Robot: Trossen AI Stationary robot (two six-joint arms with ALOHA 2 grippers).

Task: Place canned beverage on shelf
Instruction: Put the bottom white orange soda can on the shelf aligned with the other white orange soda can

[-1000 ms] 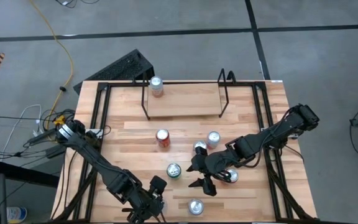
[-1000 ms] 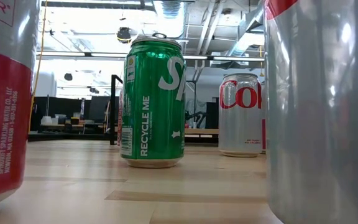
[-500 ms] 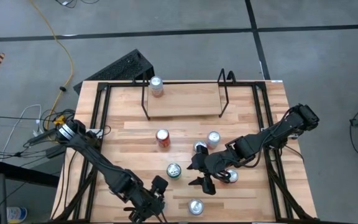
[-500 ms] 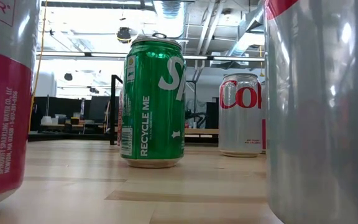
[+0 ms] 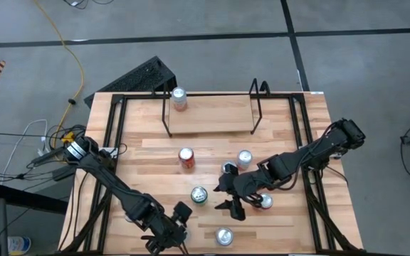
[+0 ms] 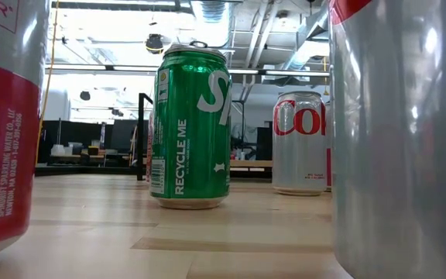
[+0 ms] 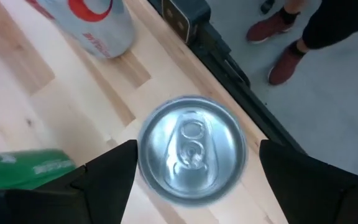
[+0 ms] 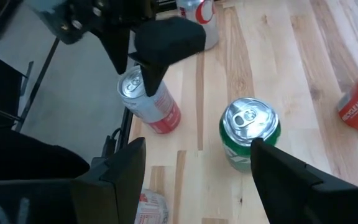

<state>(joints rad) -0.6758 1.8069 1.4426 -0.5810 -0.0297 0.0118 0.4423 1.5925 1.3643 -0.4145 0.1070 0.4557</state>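
While the left gripper (image 5: 171, 229) hangs near the table's (image 5: 148, 153) front edge, its fingers spread wide above a silver can (image 7: 191, 149) and not touching it, the shelf (image 5: 211, 112) stands at the far edge with one can (image 5: 179, 98) at its left end. A red can (image 5: 186, 158) and a green can (image 5: 199, 194) stand mid-table. Right of those, the right gripper (image 5: 228, 198) is spread open just beside the green can, apart from it, with more cans (image 5: 244, 158) nearby.
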